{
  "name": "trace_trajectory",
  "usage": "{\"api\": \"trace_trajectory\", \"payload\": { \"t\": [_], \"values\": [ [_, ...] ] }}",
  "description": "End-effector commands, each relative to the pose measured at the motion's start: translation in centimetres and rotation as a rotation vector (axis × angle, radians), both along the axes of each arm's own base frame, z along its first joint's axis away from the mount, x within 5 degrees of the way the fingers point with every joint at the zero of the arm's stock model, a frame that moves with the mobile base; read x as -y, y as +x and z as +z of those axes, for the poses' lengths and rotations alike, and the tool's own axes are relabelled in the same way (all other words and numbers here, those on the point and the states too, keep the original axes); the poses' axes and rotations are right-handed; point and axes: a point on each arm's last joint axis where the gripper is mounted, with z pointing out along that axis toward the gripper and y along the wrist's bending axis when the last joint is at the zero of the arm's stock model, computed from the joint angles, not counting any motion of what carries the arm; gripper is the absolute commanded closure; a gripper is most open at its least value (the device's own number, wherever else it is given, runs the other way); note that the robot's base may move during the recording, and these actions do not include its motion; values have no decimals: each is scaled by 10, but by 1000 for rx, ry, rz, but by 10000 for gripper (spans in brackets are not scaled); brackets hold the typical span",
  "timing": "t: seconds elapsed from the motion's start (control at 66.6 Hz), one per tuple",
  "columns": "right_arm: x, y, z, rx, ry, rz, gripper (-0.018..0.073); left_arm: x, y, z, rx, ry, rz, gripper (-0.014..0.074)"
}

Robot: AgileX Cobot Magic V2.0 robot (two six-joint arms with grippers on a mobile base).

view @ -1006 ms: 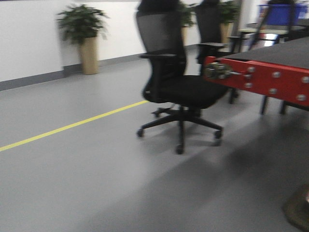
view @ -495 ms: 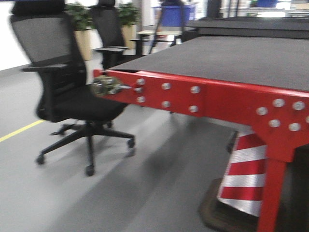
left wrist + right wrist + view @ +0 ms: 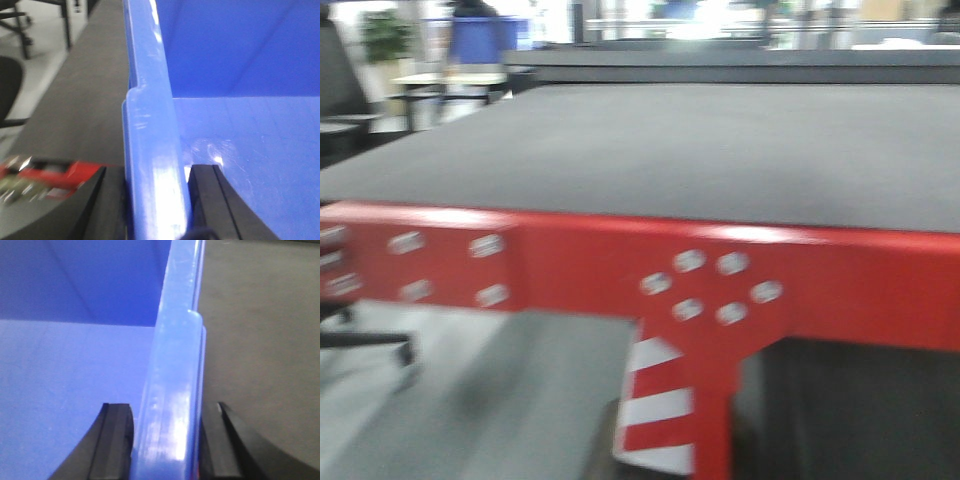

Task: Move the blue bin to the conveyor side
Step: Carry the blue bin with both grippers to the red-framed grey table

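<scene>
Two claws, each clamped on the blue bin (image 3: 240, 145) top rim: left gripper (image 3: 155, 200) on one side wall, right gripper (image 3: 169, 440) on the opposite one, with one finger inside and one outside. The conveyor (image 3: 700, 150) runs just beside the bin in both wrist views; can't tell if the bin rests on it. Since 0.5 s ago the front view swung: office chair (image 3: 335, 85) nearly off the left edge, belt and red frame (image 3: 580, 260) now fill it.
</scene>
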Motion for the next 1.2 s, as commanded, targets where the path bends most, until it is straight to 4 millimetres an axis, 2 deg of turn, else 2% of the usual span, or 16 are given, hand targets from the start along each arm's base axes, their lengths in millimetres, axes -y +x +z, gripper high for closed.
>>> {"api": "trace_trajectory", "payload": {
  "t": [0.0, 1.186],
  "values": [
    [12, -2, 15, 162, -80, -73, 638, -7, -6, 18, 165, 92, 61, 610],
    [12, -2, 15, 162, -80, -73, 638, -7, -6, 18, 165, 92, 61, 610]
  ]
}}
